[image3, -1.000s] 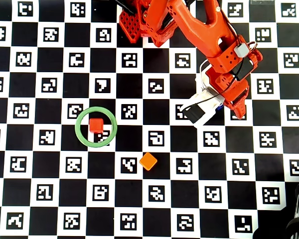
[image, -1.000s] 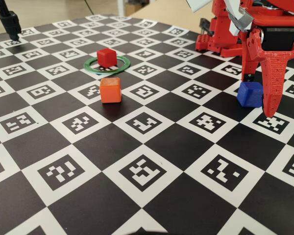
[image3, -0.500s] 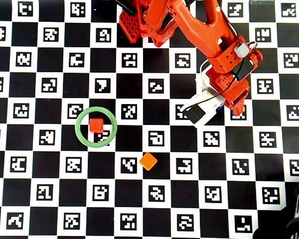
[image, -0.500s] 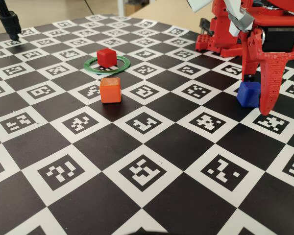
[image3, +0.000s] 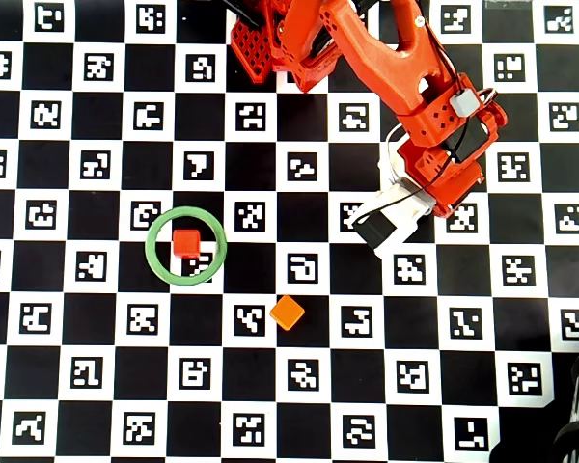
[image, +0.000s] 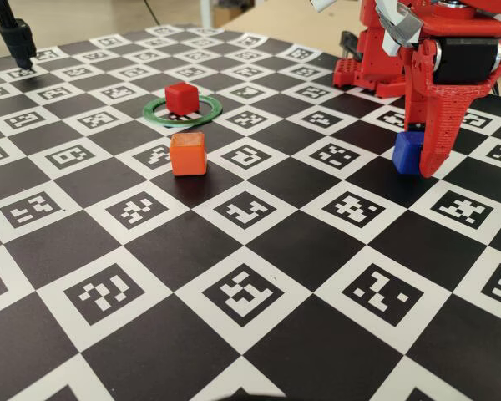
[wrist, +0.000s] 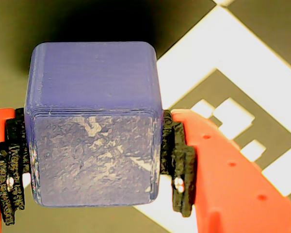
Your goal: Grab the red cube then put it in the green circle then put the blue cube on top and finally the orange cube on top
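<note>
My gripper [wrist: 93, 165] is shut on the blue cube [wrist: 92, 126], its black pads pressing the cube's left and right faces. In the fixed view the blue cube [image: 407, 153] hangs in the gripper [image: 413, 159] at the right, just above the board. From overhead the gripper [image3: 434, 198] hides the cube. The red cube [image: 182, 97] [image3: 185, 242] sits inside the green circle [image: 182, 124] [image3: 151, 247], at about its middle. The orange cube [image: 188, 154] [image3: 288, 312] rests on the board in front of the ring in the fixed view.
The board is a black-and-white checker mat with marker squares. The arm's red base [image: 371, 58] [image3: 270, 39] stands at the far edge. A black pole [image: 15, 38] stands at the far left corner. A white wrist camera [image3: 391, 212] sticks out beside the gripper.
The gripper has closed on the blue cube and carried it slightly left and up in the fixed view. Red and orange cubes have not moved.
</note>
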